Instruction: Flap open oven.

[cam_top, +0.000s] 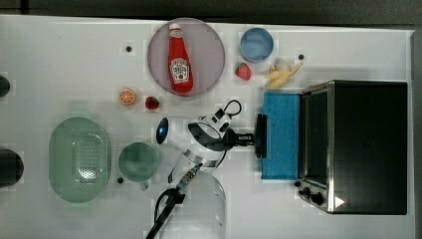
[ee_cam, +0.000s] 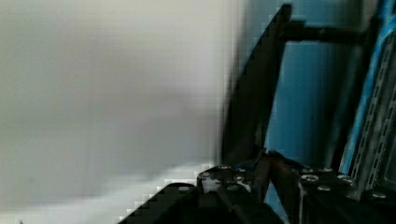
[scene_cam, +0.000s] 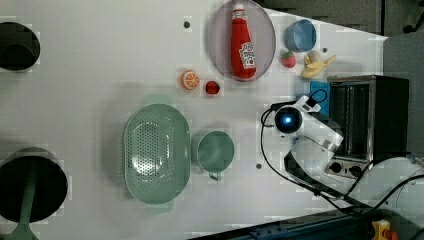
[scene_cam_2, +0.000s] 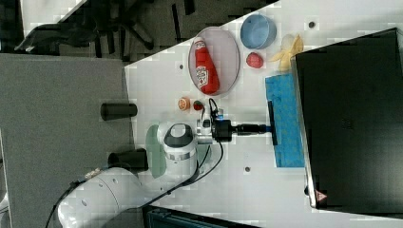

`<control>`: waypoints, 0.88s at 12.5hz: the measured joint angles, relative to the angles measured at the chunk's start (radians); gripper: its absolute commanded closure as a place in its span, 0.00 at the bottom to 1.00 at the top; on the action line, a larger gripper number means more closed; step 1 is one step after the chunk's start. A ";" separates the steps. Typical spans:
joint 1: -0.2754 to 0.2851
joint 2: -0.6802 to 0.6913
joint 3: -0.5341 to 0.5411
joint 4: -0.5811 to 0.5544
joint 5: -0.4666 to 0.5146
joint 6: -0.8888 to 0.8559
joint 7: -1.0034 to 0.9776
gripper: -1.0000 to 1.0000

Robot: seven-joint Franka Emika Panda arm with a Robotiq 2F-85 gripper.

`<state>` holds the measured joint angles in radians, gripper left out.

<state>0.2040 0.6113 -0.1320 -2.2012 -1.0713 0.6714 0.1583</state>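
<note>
Jaws pinch the black bar handle (cam_top: 260, 135) of the oven (cam_top: 366, 147) at the top view's right counter (cam_top: 59, 55) edge. Its blue door (cam_top: 281, 134) lies nearly flat, I think; releasing remains.

Top view: oven (cam_top: 366, 147) at right, its door (cam_top: 281, 134) lying flat toward the left. Ketchup bottle (cam_top: 179, 59) on plate (cam_top: 211, 55), far centre. Bowl (cam_top: 257, 44) right of plate. Colander (cam_top: 79, 159) at left; cup (cam_top: 138, 162) beside it.
</note>
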 measured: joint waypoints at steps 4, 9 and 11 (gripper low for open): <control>-0.006 -0.001 -0.018 0.012 0.025 0.038 0.012 0.83; -0.051 -0.088 -0.038 0.033 0.463 0.091 0.013 0.83; -0.059 -0.176 -0.019 0.033 0.705 0.110 0.014 0.83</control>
<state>0.1450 0.4353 -0.1509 -2.1680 -0.3665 0.7812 0.1724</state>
